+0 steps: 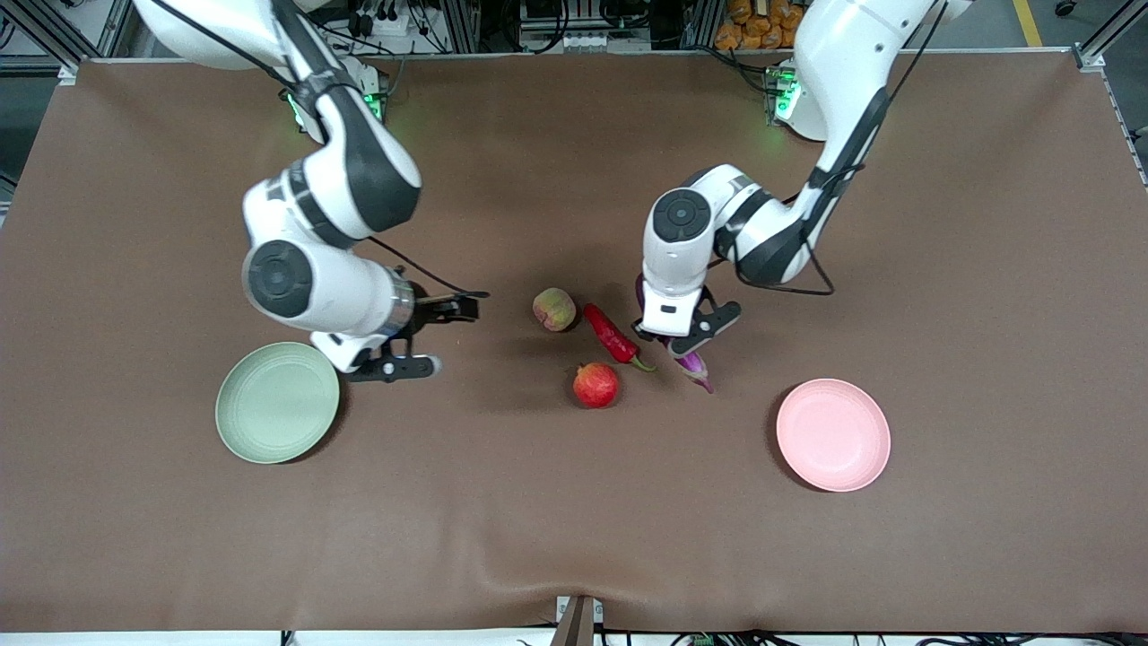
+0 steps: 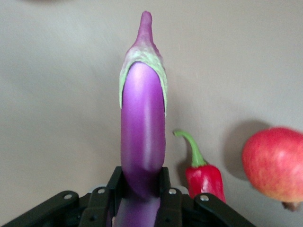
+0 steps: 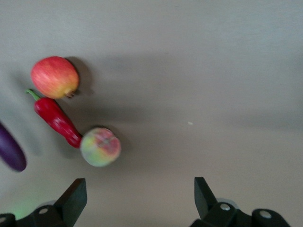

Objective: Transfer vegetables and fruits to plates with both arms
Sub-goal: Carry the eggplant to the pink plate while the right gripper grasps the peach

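Eggplant, one, clamped in the left gripper beside one chili, one peach, one pomegranate. Two plates: green, pink. Right gripper spread wide, empty, near the green plate.

Worktop is showing a brown matt cloth-like cover, slightly rippling at the lower edge of the frame. Eggplant is looking glossy smooth purple, its cap dull green. Chili pepper is shining, waxy red. Pomegranate is looking smooth with a soft sheen; peach duller. Green plate and pink plate are looking matt. Arms are showing glossy white shells, black matt joints.
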{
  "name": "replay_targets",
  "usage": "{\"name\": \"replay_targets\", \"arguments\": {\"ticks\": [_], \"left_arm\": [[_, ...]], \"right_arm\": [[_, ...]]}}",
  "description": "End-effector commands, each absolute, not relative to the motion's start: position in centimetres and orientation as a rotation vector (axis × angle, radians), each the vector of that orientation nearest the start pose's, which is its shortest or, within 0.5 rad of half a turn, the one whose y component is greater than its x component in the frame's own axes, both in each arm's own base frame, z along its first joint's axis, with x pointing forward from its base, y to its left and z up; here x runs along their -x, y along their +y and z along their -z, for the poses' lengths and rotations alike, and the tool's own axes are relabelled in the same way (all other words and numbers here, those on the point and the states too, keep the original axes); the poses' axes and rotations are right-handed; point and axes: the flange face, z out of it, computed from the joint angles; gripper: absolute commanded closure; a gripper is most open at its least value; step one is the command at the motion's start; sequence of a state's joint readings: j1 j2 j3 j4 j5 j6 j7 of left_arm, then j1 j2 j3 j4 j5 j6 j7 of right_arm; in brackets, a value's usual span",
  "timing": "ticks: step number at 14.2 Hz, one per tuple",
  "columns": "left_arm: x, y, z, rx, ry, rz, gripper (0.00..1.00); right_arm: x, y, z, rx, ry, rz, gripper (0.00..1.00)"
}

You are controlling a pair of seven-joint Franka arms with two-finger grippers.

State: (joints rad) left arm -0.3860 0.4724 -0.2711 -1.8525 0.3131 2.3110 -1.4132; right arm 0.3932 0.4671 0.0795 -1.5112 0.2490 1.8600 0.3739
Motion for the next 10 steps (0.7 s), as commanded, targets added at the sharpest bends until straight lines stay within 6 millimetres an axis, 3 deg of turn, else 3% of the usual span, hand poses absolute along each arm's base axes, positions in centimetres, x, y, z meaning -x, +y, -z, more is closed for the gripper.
{"name": "replay_targets", "arguments": {"ticks": [1, 3, 6, 8, 10], "left_arm": [[-54.4, -33.4, -30.9, 2.958, -0.833, 0.215, 1.00], [-57.6, -29.0, -31.9, 2.964, -0.822, 0.231, 1.00], [-62.7, -21.3, -32.6, 2.988, -0.712, 0.243, 1.00], [-65.2, -16.9, -31.6, 3.001, -0.657, 0.232, 1.00], [-67.2, -14.4, -29.3, 3.010, -0.654, 0.200, 1.00]], "right_arm": [[-58.8, 36.9, -36.2, 2.925, 0.074, -0.282, 0.00], [-56.9, 41.4, -32.6, 2.934, 0.020, -0.240, 0.00], [-52.3, 46.9, -27.3, 2.954, -0.121, -0.171, 0.00], [-49.8, 48.9, -25.5, 2.961, -0.192, -0.140, 0.00], [-48.3, 49.8, -24.9, 2.985, -0.263, -0.140, 0.00]]}}
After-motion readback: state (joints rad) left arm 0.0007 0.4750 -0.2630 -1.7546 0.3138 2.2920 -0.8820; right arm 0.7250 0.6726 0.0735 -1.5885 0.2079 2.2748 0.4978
